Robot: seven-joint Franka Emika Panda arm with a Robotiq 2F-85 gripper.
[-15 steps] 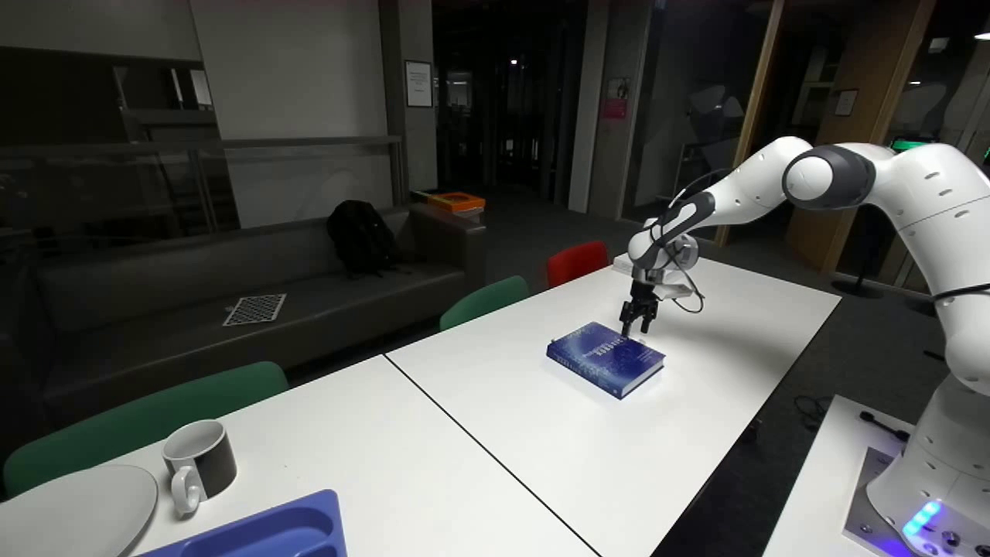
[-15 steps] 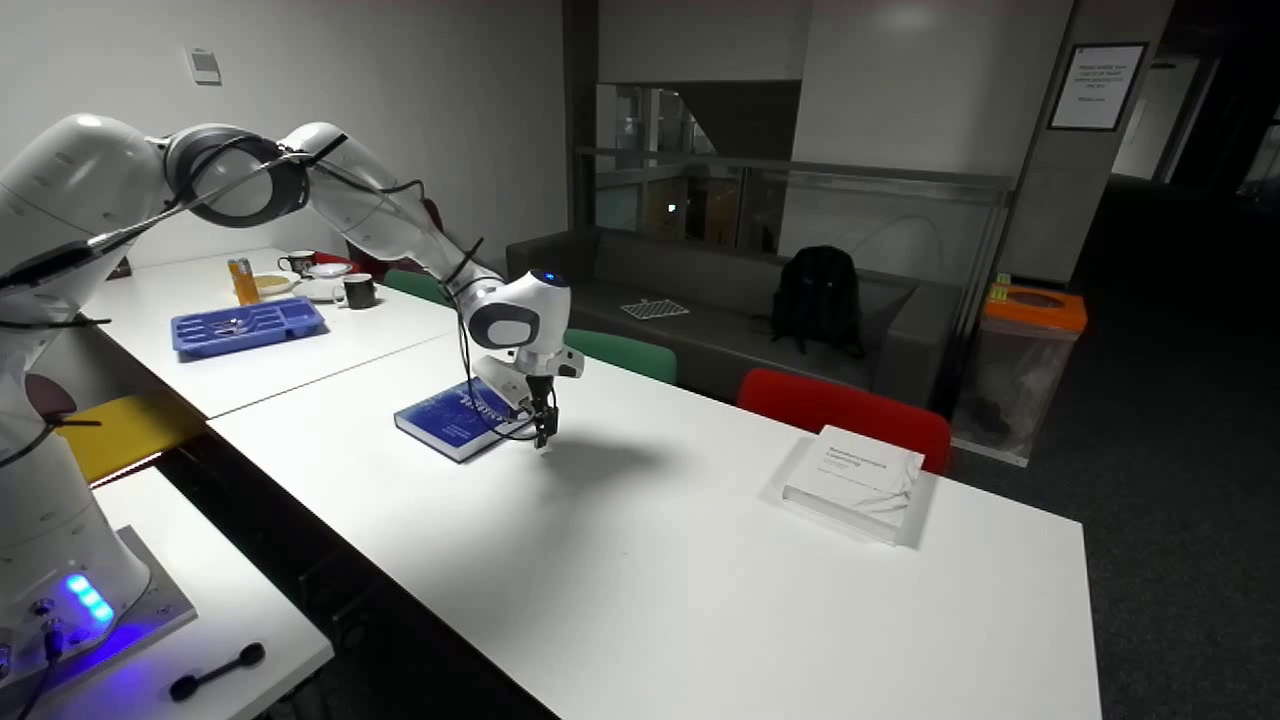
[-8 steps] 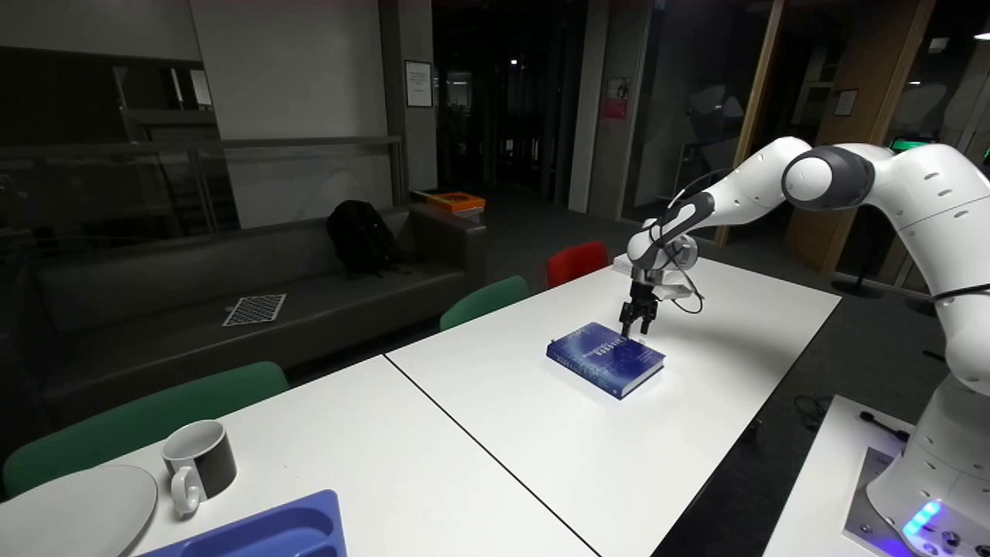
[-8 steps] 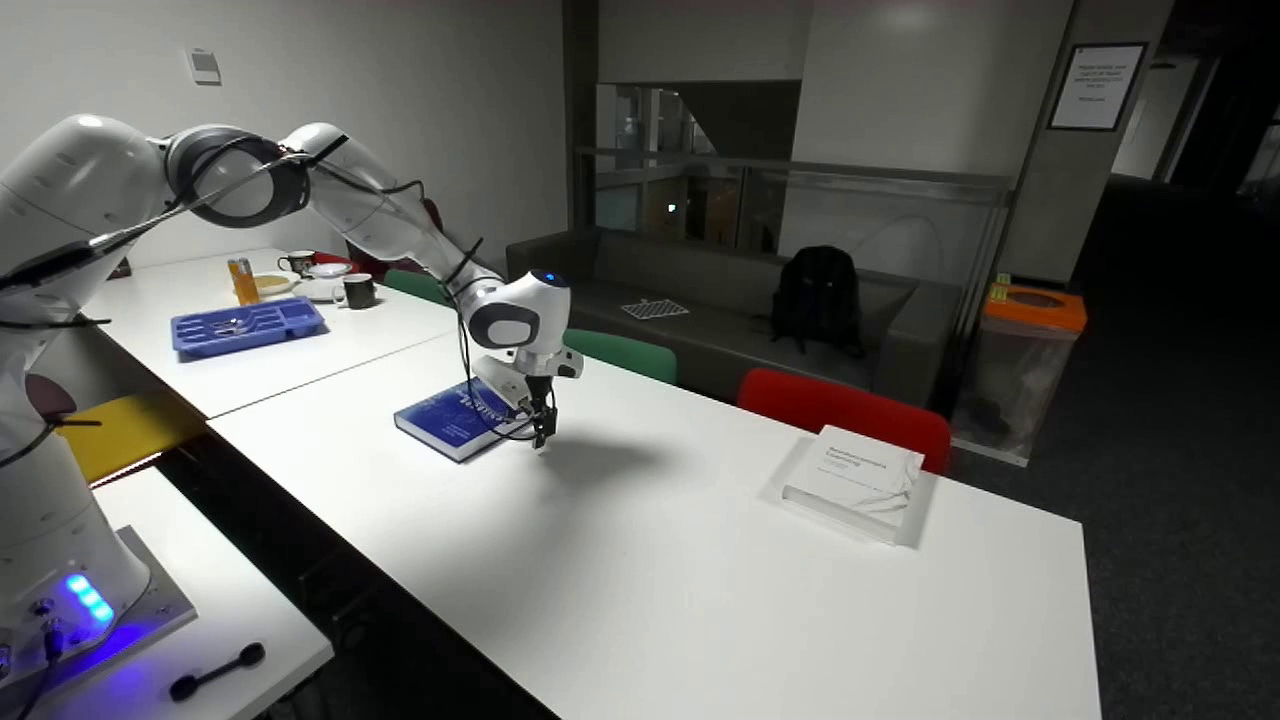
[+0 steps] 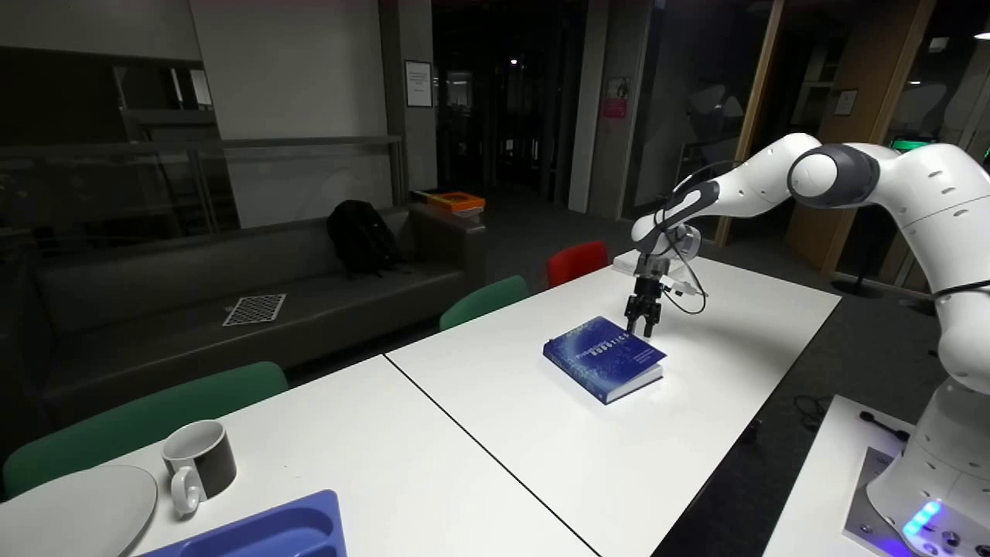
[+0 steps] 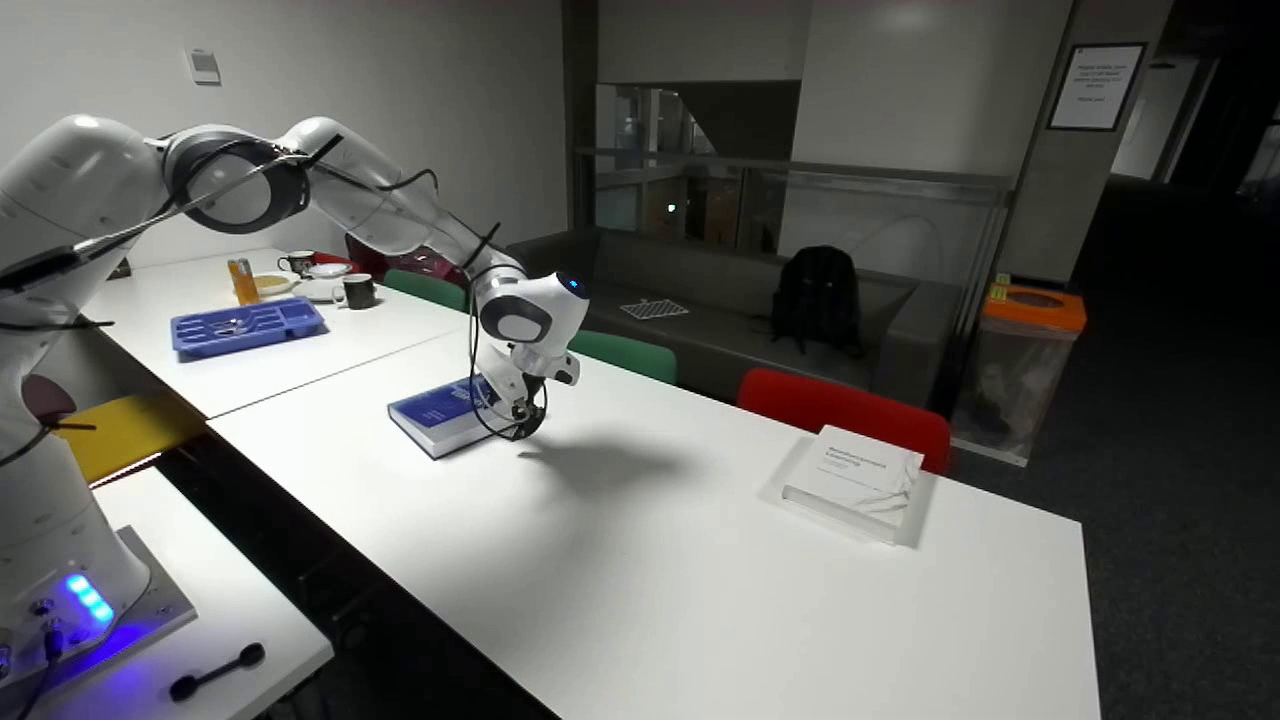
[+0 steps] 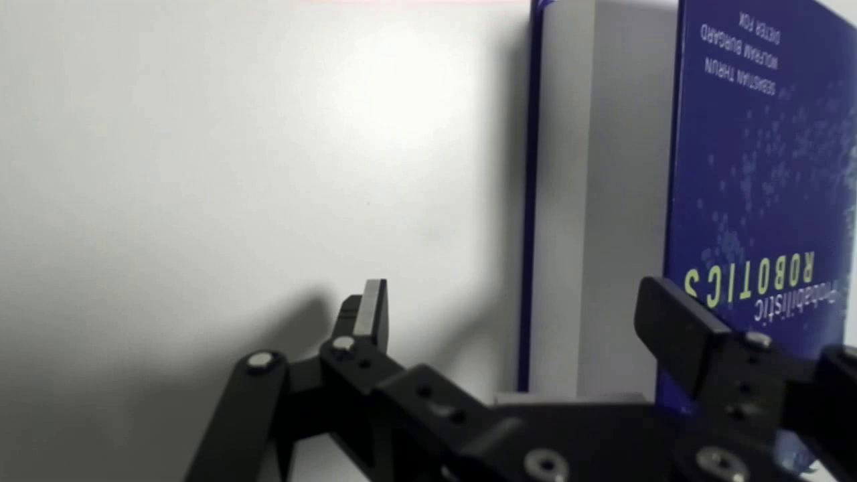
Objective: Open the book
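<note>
In an exterior view, your book (image 5: pixel 603 357) lay on the table (image 5: pixel 719 363) just left of the pincer (image 5: pixel 640 329). In the wrist view you had, from left to right, one finger (image 7: pixel 370 314) over the table, the pages (image 7: pixel 562 201), then the other finger (image 7: pixel 676 328) overlapping the raised cover (image 7: pixel 763 201); whether they touched could not be told. Your pincer stood wide, fingers well apart. Half a second earlier that cover lay flat; since then it had lifted at its free edge, the book had shifted slightly and the pincer had tipped.
</note>
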